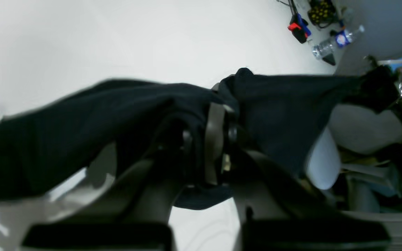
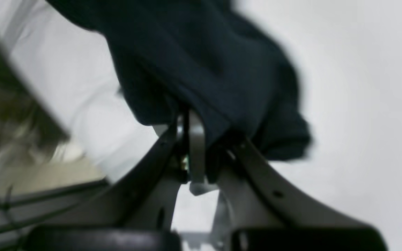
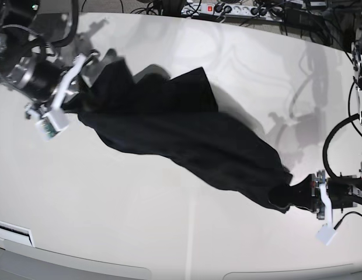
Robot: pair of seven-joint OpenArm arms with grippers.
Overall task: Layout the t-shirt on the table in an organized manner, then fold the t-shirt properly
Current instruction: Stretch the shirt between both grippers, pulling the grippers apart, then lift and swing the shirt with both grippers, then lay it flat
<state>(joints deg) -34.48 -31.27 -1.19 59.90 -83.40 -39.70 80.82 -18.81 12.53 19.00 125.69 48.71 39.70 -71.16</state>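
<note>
The black t-shirt hangs stretched in a diagonal band over the off-white table, from back left to front right. My right gripper is shut on the t-shirt at its back-left end; the right wrist view shows the fabric pinched in that gripper. At the front-right end my left gripper is shut on a bunched end. In the left wrist view cloth drapes to both sides of this gripper.
A power strip and cables lie along the table's back edge. A water bottle and a red-and-blue tool sit far off in the left wrist view. The table's curved front edge runs close below.
</note>
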